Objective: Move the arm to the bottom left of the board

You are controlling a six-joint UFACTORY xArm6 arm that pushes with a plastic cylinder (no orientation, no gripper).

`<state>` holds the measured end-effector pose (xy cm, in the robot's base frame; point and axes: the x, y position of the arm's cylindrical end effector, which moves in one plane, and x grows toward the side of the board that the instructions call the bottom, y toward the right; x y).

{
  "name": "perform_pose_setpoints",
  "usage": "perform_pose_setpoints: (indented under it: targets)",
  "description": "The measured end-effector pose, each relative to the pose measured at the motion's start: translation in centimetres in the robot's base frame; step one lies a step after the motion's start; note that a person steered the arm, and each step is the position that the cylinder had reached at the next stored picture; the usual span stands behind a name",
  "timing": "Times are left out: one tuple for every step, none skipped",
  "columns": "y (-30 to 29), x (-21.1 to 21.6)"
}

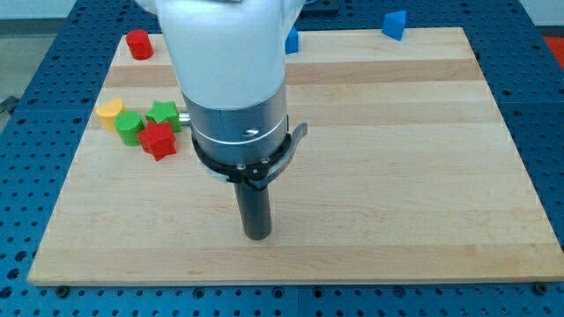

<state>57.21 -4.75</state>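
My tip (256, 234) rests on the wooden board (397, 176), left of the middle and near the view's bottom edge. It touches no block. The nearest blocks form a cluster up and to the left: a red star (159, 140), a green star (163, 114), a green cylinder (130, 127) and a yellow heart-shaped block (109, 113). The white and grey arm body (231, 79) rises above the tip and hides part of the board behind it.
A red cylinder (138, 44) stands at the board's top left corner. A blue block (292, 40) peeks out beside the arm at the top edge. Another blue block (394, 25) sits at the top right. The board lies on a blue perforated table (538, 106).
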Motion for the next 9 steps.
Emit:
perform_pose_setpoints:
  targets:
    - [-3.3, 3.1]
    - [-3.4, 3.1]
    - [-5.9, 4.3]
    - [-5.9, 4.6]
    - [-6.3, 4.6]
    - [-6.4, 4.3]
    - [-11.1, 4.7]
    - [-11.1, 4.7]
    - [-11.1, 4.4]
